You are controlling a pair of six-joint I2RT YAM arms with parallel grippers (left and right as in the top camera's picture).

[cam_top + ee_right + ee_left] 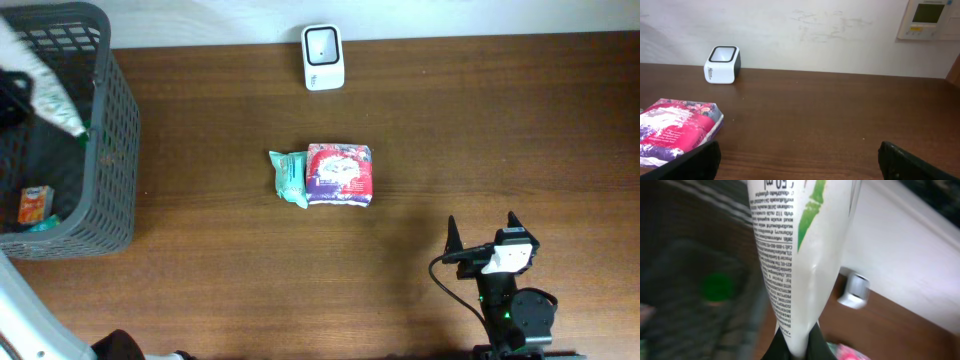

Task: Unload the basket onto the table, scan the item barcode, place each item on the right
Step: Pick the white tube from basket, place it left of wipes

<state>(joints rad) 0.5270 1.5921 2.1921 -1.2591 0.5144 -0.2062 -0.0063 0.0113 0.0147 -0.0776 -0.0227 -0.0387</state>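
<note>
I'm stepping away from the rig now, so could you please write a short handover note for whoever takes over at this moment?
Left end effector: shut on the white tube, held over the grey basket.
Right end effector: open and empty, at the table's near right.
Scanner: at the far edge, centre. The pink pack and teal pack lie side by side mid-table. An orange box sits in the basket.
Done: tube gripped.
Left: carry the tube to the scanner and show it the barcode.
</note>
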